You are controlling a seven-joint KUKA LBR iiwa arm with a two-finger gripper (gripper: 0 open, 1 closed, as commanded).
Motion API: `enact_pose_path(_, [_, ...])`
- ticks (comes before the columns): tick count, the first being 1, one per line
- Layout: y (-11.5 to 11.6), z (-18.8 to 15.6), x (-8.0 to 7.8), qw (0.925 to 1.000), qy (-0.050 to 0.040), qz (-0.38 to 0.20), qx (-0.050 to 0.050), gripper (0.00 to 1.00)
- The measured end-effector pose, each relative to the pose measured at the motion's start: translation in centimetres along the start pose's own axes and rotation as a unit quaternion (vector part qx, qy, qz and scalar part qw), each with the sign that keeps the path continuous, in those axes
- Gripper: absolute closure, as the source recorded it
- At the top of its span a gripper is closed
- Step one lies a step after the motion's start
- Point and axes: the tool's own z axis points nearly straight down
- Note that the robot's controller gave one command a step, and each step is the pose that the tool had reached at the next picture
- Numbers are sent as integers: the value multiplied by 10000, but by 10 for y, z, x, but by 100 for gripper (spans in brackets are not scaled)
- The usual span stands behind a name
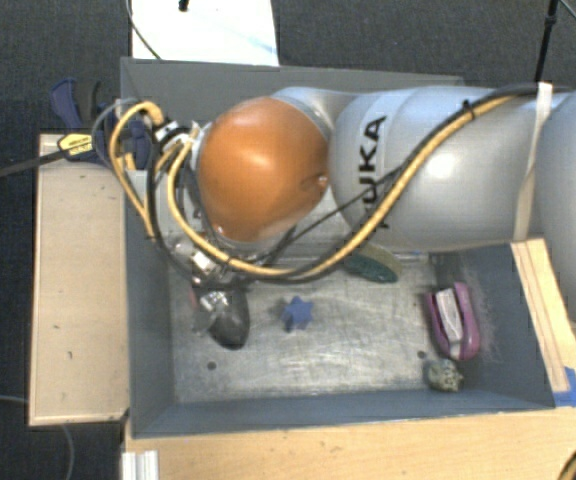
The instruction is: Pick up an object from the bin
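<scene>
My gripper reaches down at the bin's left side, under the arm's orange dome. Right below it, touching or nearly touching, lies a dark grey rounded lump on the bin floor. I cannot tell whether the lump is gripped. A small blue star-shaped piece lies just to the right of the lump, apart from the gripper.
A dark teal oval thing lies half under the arm near the bin's middle. A purple and pink object lies at the right side, with a small speckled grey-green lump in front of it by the near wall. The arm covers the bin's back half.
</scene>
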Motion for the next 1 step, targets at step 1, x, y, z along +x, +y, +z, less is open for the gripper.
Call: enact_pose_path(1, [-1, -15, 0, 10000, -5, 49, -3, 100])
